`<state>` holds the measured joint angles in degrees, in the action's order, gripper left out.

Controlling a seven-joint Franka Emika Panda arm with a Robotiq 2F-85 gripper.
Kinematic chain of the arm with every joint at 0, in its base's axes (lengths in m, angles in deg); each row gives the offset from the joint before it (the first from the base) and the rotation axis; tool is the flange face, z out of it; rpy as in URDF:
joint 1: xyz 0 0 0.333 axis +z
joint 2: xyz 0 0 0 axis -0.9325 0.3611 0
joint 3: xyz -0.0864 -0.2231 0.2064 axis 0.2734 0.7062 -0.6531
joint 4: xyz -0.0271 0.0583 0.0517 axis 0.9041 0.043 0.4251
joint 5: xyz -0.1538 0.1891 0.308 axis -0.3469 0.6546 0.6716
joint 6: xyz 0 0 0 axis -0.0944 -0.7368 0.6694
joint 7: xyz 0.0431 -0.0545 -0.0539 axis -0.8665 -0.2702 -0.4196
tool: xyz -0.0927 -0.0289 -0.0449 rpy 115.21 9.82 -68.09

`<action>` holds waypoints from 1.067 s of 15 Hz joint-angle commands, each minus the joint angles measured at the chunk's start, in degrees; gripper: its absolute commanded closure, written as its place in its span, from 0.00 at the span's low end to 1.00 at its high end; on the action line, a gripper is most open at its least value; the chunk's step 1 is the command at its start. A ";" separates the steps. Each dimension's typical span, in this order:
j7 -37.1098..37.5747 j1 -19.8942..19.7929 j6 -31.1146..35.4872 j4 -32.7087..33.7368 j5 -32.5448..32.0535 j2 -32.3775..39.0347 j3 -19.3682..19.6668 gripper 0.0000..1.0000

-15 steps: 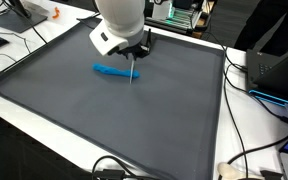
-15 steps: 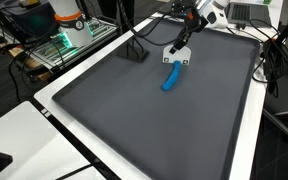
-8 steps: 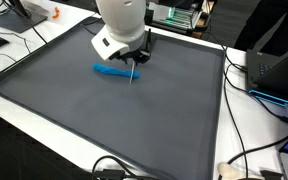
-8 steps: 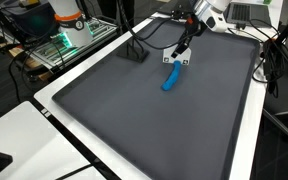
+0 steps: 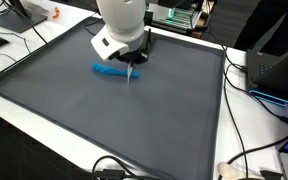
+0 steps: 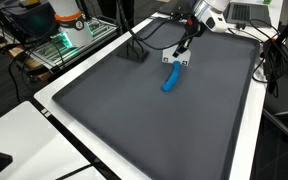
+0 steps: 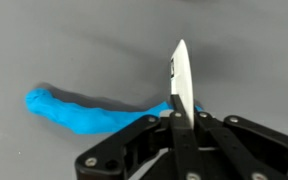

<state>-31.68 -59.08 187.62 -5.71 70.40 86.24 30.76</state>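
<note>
Lab benches crowded with electronics and cables (image 5: 246,75) surround a white table (image 5: 29,122), which carries a large dark grey mat (image 5: 104,120) with a raised rim.

Your gripper (image 5: 132,62) hangs over the mat, near the edge where the arm comes in and roughly midway along that edge. Its jaws are clenched tight on a thin white blade (image 7: 180,75). In the wrist view the blade stands straight out from between the black fingers (image 7: 134,140) and narrows to a point. In an exterior view the blade (image 5: 131,72) points down at the mat.

A blue strip (image 5: 109,71) lies flat on the mat just beside the gripper. It is lumpy and slightly curved, and both exterior views show it well away from the mat's corners (image 6: 170,80). In the wrist view the blue strip (image 7: 74,108) stretches off to one side, and the blade crosses in front of the end nearest the gripper. Whether the blade's tip touches the strip or the mat cannot be made out.

A small orange object (image 5: 55,14) sits on the table beyond a far corner of the mat.
</note>
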 commanded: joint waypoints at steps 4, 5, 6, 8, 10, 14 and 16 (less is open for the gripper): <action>-0.45 -0.43 -3.52 -2.58 -0.41 -5.92 0.04 0.99; -0.75 -0.51 -4.14 -2.47 -0.55 -6.70 0.02 0.99; -0.70 -0.62 -4.83 -2.15 -0.61 -7.34 0.09 0.99; -0.95 -0.93 -5.66 -1.27 -0.70 -8.11 0.17 0.99; -0.96 -1.07 -5.70 -0.43 -0.91 -8.17 0.29 0.99; -0.80 -1.16 -4.34 0.66 -1.21 -6.71 0.48 0.99; -0.78 -1.10 -3.84 1.03 -1.50 -5.89 0.59 0.99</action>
<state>-32.11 -60.01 182.94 -5.46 70.27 78.94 31.29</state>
